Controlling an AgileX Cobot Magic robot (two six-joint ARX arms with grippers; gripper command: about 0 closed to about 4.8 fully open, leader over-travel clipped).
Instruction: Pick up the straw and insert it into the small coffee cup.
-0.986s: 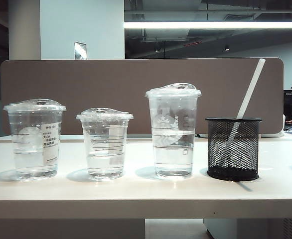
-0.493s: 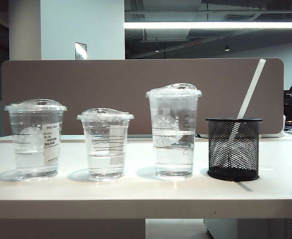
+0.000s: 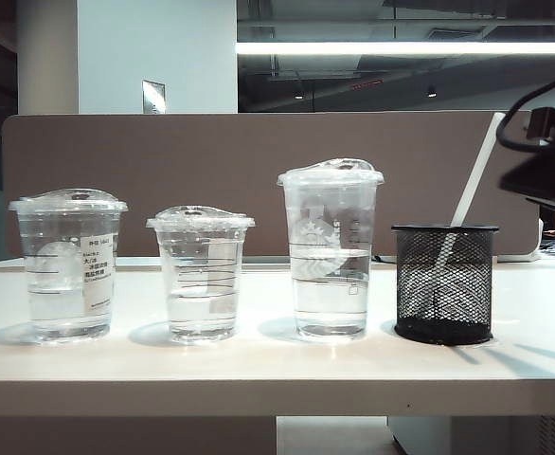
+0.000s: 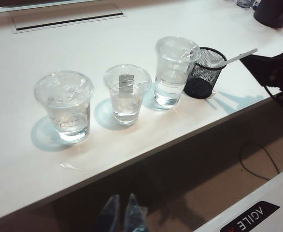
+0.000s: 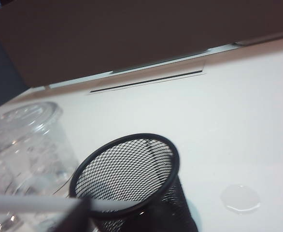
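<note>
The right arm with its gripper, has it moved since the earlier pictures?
Yes. The right arm, absent before, has come in from the right, above the black mesh cup.

Three clear plastic cups with domed lids stand on the desk (image 3: 259, 365): the small coffee cup (image 3: 200, 273), a wider cup (image 3: 67, 265) with a text-printed label, and the tallest cup (image 3: 330, 251) with a round white logo. One black mesh holder (image 3: 443, 282) stands to the right of the cups. One straw (image 3: 474, 171) leans in it.
</note>
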